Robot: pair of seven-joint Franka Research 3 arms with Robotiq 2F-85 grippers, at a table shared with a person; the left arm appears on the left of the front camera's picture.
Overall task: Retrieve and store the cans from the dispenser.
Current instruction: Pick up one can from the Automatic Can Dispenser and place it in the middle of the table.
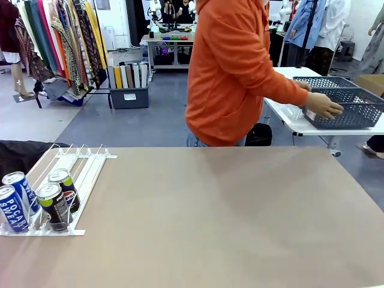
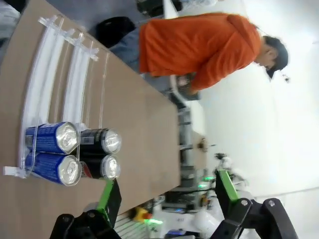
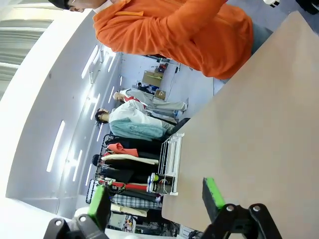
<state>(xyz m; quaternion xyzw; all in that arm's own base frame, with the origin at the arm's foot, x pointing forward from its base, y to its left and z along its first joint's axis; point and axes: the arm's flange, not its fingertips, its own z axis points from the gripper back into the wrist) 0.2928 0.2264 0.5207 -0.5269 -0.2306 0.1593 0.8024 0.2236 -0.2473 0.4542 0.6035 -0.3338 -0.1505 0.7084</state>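
The dispenser point(image 1: 78, 174), a clear sloped rack with white dividers, lies at the table's left. At its low front end stand two blue-and-white Pocari Sweat cans point(image 1: 13, 207) and two dark cans point(image 1: 55, 205). In the left wrist view the blue cans point(image 2: 52, 152) and dark cans point(image 2: 99, 153) sit at the end of the dispenser point(image 2: 60, 79), a little beyond my left gripper point(image 2: 167, 191), which is open and holds nothing. My right gripper point(image 3: 155, 199) is open and holds nothing, high over the table, with the dispenser point(image 3: 169, 159) and cans point(image 3: 157, 181) far off.
A person in an orange hoodie point(image 1: 234, 72) stands at the far side, turned right, both hands on a grey mesh basket point(image 1: 345, 105) on a white side table point(image 1: 300, 123). The brown tabletop point(image 1: 228, 216) stretches bare to the right of the rack.
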